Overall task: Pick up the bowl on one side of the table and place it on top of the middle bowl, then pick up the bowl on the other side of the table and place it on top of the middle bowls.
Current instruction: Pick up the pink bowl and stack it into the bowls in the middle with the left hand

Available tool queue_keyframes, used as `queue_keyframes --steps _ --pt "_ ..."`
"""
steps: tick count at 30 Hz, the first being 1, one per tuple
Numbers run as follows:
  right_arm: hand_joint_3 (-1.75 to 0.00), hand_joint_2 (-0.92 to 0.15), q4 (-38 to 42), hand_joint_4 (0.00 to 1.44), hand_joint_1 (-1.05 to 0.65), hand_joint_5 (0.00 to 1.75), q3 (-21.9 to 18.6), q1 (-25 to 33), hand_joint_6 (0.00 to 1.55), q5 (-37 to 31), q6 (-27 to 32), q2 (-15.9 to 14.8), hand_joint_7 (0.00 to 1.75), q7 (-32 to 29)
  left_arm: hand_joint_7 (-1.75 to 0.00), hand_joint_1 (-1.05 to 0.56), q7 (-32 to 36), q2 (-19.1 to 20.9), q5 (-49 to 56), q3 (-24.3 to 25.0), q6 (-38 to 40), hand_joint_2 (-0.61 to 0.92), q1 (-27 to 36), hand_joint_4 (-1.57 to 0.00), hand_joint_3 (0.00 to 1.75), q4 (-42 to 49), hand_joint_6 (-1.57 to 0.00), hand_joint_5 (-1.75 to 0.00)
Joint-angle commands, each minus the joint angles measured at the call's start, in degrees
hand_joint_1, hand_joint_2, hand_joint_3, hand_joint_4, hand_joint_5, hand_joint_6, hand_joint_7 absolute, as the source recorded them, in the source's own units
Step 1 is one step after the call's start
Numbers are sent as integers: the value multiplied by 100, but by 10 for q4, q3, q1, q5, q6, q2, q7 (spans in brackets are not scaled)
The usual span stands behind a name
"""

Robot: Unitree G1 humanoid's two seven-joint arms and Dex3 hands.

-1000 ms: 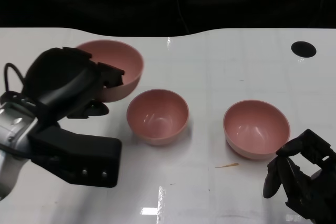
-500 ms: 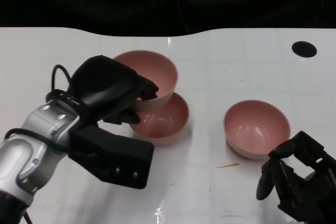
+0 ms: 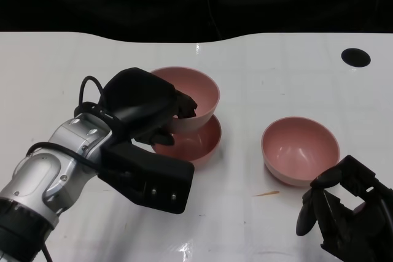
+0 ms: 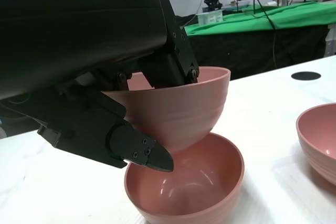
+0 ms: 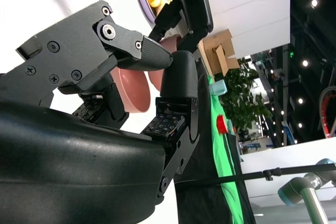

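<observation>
No readable text, labels, brands or numbers in any view: nothing legible on bowls, hands, bench or background.

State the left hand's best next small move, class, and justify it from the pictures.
Probably lower the held bowl a little further and centre it, then let go. The left hand grips it by the rim, tilted, its base just inside the middle bowl but not yet nested. The right bowl waits untouched near the right hand.
</observation>
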Motion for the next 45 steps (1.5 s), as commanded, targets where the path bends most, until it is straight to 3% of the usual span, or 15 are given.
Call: queue_keyframes --steps 1,5,10,12,13,14,15,16,18,20,23,27,33,38,45 --pt "-101 -54 -3 92 -20 160 3 4 83 -4 -17 3 134 -5 -5 -22 12 -1 1 -6 -3 92 -13 -116 6 21 -113 -33" --pt "-101 -55 -3 92 -22 160 7 6 84 -9 -22 3 132 -7 -6 -24 26 -8 7 -15 -3 92 -18 -120 7 44 -118 -38" --pt "-98 -56 -3 92 -23 160 10 6 84 -12 -26 4 131 -12 -7 -25 32 -15 10 -21 3 92 -19 -89 12 54 -125 -110" --pt "-99 -55 -4 92 -23 160 11 6 84 -10 -23 4 130 -13 -9 -25 37 -17 13 -23 6 92 -17 -85 13 53 -126 -119" --pt "-100 -54 -4 93 -23 159 11 6 85 -8 -22 3 130 -12 -17 -25 39 -18 13 -23 6 92 -16 -82 14 55 -124 -128" --pt "-101 -54 -4 92 -23 159 12 6 85 -7 -21 3 130 -12 -59 -24 39 -19 11 -24 6 92 -16 -79 13 56 -105 -137" --pt "-102 -53 -4 92 -23 159 11 6 85 -7 -21 2 130 -12 -82 -24 43 -20 11 -25 4 92 -15 -78 13 59 -93 -141" --pt "-103 -53 -4 92 -23 159 11 6 85 -7 -21 1 131 -11 -96 -23 45 -20 10 -26 3 92 -15 -78 13 61 -85 -143" --pt "-105 -52 -5 92 -22 159 11 7 85 -8 -20 1 131 -12 -104 -22 53 -22 12 -29 1 92 -14 -78 14 65 -81 -144" --pt "-104 -52 -6 92 -22 160 11 8 84 -7 -20 1 131 -12 -75 -21 61 -24 16 -33 2 92 -12 -84 16 68 -87 -121" --pt "-103 -53 -7 92 -21 160 13 9 85 -9 -23 2 131 -13 -73 -19 57 -27 16 -39 5 92 -13 -81 15 68 -86 -124" --pt "-102 -54 -9 92 -22 160 15 10 84 -10 -22 2 131 -12 -83 -21 42 -30 10 -44 8 92 -16 -79 14 68 -85 -141" --pt "-100 -54 -14 92 -23 159 18 12 84 -11 -21 4 132 -18 -96 -20 35 -30 6 -47 9 92 -13 -76 12 73 -81 -147" --pt "-104 -53 -17 92 -22 161 19 13 83 -11 -20 1 133 -19 -136 -19 35 -32 2 -49 13 92 -6 -69 13 83 -64 -165" --pt "-107 -51 -23 92 -21 161 17 17 84 -5 -17 -1 131 -21 -141 -19 27 -28 -3 -50 15 92 -1 -66 13 67 -60 -168"
